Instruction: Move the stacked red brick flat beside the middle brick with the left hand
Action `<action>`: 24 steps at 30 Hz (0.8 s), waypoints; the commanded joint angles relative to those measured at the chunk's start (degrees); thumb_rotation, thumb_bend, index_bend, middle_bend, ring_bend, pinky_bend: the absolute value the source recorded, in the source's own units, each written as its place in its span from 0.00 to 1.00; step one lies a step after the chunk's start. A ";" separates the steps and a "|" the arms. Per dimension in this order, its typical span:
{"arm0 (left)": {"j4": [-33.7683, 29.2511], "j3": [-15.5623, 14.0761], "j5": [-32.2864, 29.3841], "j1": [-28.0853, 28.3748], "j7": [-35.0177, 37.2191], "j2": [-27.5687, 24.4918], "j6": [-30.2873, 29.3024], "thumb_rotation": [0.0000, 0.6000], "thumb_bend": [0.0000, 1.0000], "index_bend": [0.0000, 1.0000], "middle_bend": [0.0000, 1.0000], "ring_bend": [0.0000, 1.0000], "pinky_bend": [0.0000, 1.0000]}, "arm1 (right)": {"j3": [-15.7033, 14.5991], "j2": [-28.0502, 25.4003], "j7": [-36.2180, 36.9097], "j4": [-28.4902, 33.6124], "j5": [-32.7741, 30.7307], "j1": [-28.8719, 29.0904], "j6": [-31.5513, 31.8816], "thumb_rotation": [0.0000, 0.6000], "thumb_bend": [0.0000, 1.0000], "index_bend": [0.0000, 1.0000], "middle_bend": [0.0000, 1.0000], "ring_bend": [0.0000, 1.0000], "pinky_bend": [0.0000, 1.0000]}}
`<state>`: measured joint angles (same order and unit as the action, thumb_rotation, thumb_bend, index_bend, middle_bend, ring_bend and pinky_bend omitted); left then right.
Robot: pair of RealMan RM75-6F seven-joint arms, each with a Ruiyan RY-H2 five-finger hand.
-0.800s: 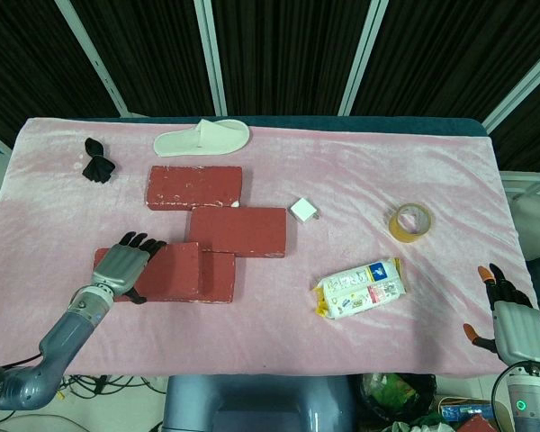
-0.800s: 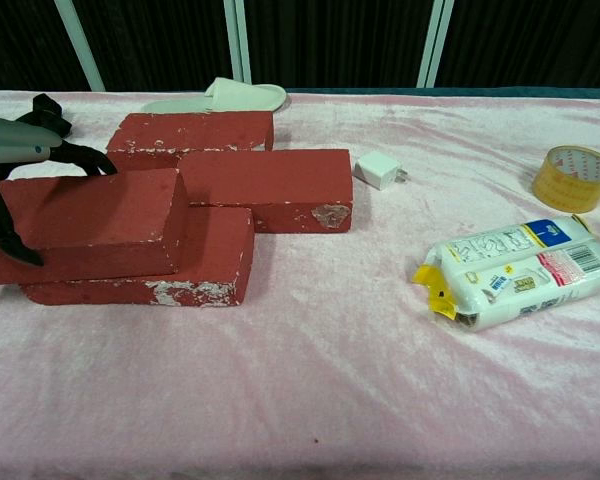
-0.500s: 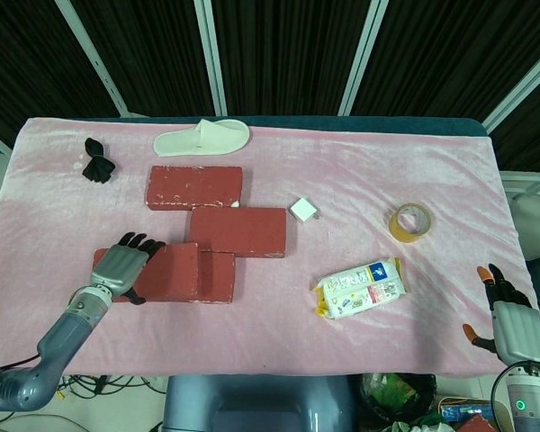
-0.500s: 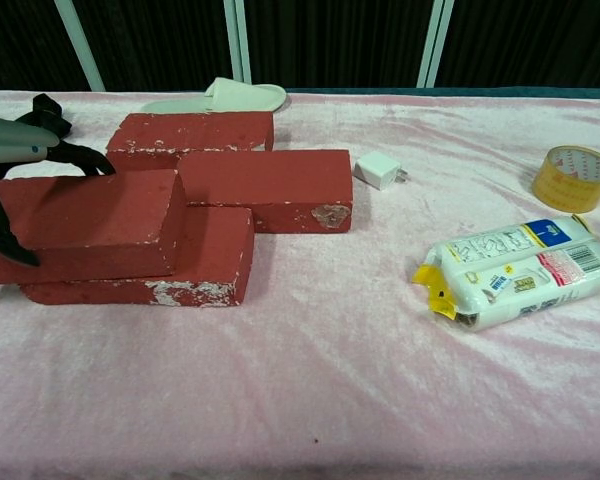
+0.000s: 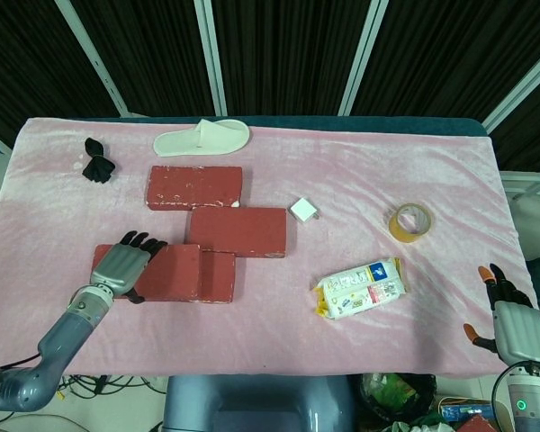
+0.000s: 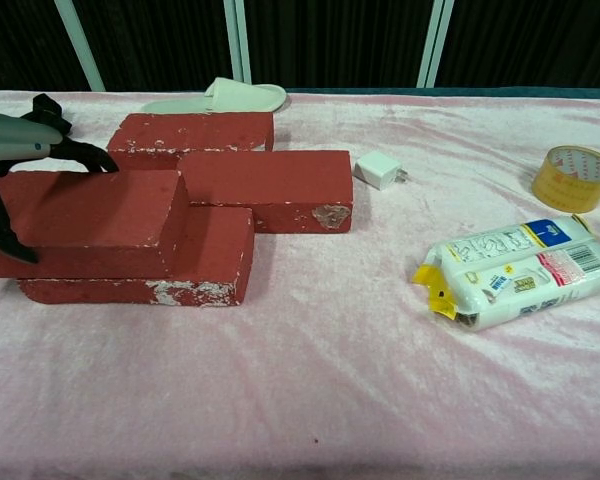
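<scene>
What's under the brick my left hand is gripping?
Another red brick lies flat under the stacked brick, its right end sticking out. Its left part is covered, so unseen. The left hand grips the stacked one.

The table cloth (image 5: pixel 360 171) looks like soft pink velvet with a slight sheen. Bricks are rough and matt, the top brick (image 6: pixel 90 222) and bottom brick (image 6: pixel 205 262) chipped whitish along the edges. Snack pack (image 6: pixel 520 272) is glossy crinkly plastic, tape roll (image 6: pixel 575 176) shiny too. Slipper (image 5: pixel 202 138) looks like matt white cloth.
</scene>
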<state>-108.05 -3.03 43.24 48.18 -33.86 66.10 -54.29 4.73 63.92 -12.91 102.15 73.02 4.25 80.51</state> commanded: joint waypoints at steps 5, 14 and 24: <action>0.38 -0.08 -0.04 0.17 0.19 0.06 0.89 1.00 0.06 0.23 0.20 0.00 0.00 | 0.03 0.00 0.00 0.01 -0.02 -0.03 0.09 1.00 0.16 0.08 0.01 0.13 0.20; 1.82 0.46 2.66 -0.13 2.89 -0.73 2.39 1.00 0.07 0.23 0.20 0.00 0.00 | 0.03 0.01 0.02 0.01 -0.01 -0.03 0.09 1.00 0.16 0.08 0.01 0.13 0.20; 8.37 4.91 7.02 0.46 11.79 -4.89 6.91 1.00 0.07 0.24 0.20 0.00 0.00 | 0.03 -0.01 -0.02 0.03 -0.17 -0.03 0.00 1.00 0.16 0.08 0.01 0.13 0.20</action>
<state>-101.52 0.42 49.95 47.84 -24.16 63.08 -49.92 4.76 63.92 -12.94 102.18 72.85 4.21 80.51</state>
